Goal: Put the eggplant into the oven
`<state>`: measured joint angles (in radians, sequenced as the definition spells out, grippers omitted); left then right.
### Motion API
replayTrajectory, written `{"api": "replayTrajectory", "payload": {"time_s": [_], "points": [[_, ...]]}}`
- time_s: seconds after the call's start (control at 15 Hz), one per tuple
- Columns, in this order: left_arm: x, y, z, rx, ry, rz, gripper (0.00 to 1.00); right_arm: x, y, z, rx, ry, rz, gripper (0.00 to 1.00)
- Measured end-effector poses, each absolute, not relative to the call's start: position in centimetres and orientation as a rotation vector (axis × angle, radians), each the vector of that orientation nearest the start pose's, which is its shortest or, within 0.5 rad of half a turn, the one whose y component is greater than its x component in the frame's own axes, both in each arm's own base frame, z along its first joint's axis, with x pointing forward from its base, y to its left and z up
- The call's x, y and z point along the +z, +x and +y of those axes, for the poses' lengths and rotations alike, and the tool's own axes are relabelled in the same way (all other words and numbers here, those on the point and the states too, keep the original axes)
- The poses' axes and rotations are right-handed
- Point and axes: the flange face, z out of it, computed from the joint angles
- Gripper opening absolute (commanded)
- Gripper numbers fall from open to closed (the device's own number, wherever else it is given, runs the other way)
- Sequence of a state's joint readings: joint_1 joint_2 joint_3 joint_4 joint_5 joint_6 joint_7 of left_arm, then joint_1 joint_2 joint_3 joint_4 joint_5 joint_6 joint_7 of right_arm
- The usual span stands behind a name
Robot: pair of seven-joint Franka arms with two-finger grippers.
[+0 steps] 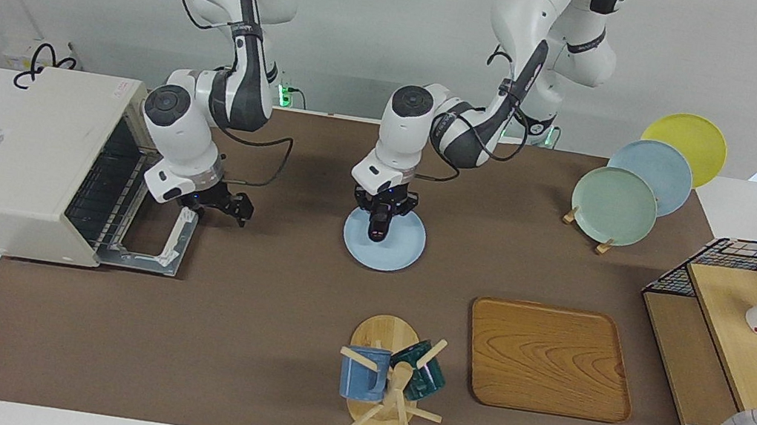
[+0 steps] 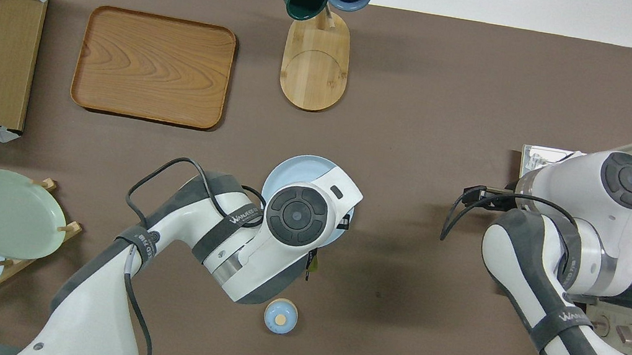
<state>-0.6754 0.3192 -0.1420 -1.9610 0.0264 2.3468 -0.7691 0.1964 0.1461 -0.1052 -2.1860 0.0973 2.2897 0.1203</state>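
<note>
1. Left gripper point(image 1: 381, 222): I see it at centre frame in the facing view, over the pale blue plate point(image 1: 402, 253). Its fingers are closed on the eggplant point(image 1: 377, 228), which lies level between them.
2. Eggplant, position: at the plate, still between the fingers; I cannot tell whether it touches the plate. In the overhead view the arm's wrist covers nearly all of it.
3. Eggplant, axis: the long axis looks close to level, along the plate. I cannot tell which end is the stem.
4. Right gripper point(image 1: 220, 208): at left of centre in the facing view, beside the edge of the oven's dropped door. I cannot tell how far its fingers are spread, and I see nothing in them. This arm waits.
5. Oven point(image 1: 30, 157): at left frame in the facing view, door point(image 1: 153, 239) folded down flat, wire rack showing inside.
6. Step in hand, as I judge it: setting the eggplant down on the plate; the oven is well apart from it.
7. Next move, as I judge it: open the left gripper and leave the eggplant lying on the plate, for the right gripper to pick up.
</note>
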Motion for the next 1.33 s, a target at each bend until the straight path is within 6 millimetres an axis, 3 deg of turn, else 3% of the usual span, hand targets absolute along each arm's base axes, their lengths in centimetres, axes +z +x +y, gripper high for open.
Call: {"api": "replayTrajectory", "payload": {"time_s": [0.13, 0.33, 0.47, 0.67, 0.87, 1.07, 1.2, 1.33], "points": [[32.1, 42.8, -44.6, -0.053, -3.206, 0.085, 1.0, 31.8, 54.3, 5.9, 0.076, -3.087, 0.123, 1.0], [32.5, 43.6, -43.9, -0.068, -3.209, 0.061, 1.0, 31.8, 54.1, 6.5, 0.082, -3.088, 0.106, 1.0], [33.9, 45.0, -42.6, -0.086, -3.211, 0.044, 1.0, 31.8, 54.2, 6.5, 0.082, -3.088, 0.108, 1.0], [38.8, 48.5, -38.7, -0.076, -3.187, 0.024, 1.0, 31.9, 54.2, 6.8, 0.079, -3.088, 0.089, 1.0], [44.1, 51.6, -34.9, -0.062, -3.168, -0.006, 1.0, 32.4, 54.1, 9.2, 0.099, -3.09, 0.014, 1.0], [48.2, 54.2, -30.6, -0.036, -3.151, -0.007, 1.0, 36.1, 54.7, 14.7, 0.13, -3.091, 0.006, 1.0], [50.7, 56.2, -25.8, -0.03, -3.143, 0.021, 1.0, 39.3, 54.7, 20.8, 0.097, -3.09, 0.025, 1.0], [53.2, 57.3, -20.5, -0.043, -3.139, 0.043, 1.0, 41.6, 53.7, 28.2, 0.035, -3.09, 0.038, 1.0]]}}
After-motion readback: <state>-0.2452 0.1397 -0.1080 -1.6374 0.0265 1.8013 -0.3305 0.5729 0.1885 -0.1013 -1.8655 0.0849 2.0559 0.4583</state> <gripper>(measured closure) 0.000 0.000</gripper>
